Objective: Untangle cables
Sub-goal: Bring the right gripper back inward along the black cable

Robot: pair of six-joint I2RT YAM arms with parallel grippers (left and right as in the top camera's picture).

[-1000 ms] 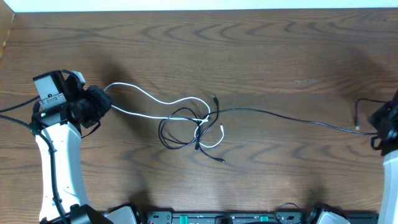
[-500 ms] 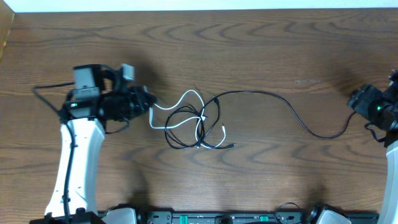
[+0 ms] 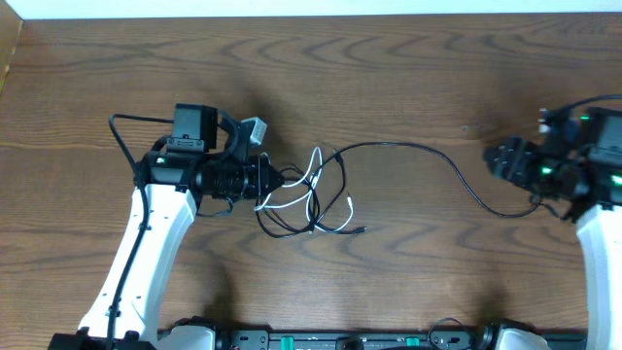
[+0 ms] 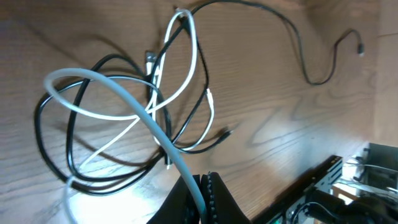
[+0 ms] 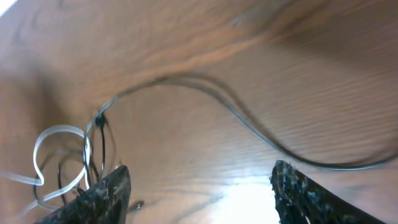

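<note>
My left gripper is shut on the white cable, right beside the tangle at the middle of the table. In the left wrist view the white cable runs from between the closed fingers into loops crossed by the black cable. From the tangle the black cable arcs right and lies slack on the wood, ending near my right gripper. That gripper is open, with nothing between its fingers. In its view the black cable lies ahead and the white loops show at far left.
The wooden table stretches beyond the cables. A black equipment rail runs along the front edge and shows in the left wrist view. The table's back edge meets a pale wall.
My left gripper moved right with the white cable, bunching it against the tangle. My right gripper opened, let go of the black cable and moved left; the black cable went slack.
</note>
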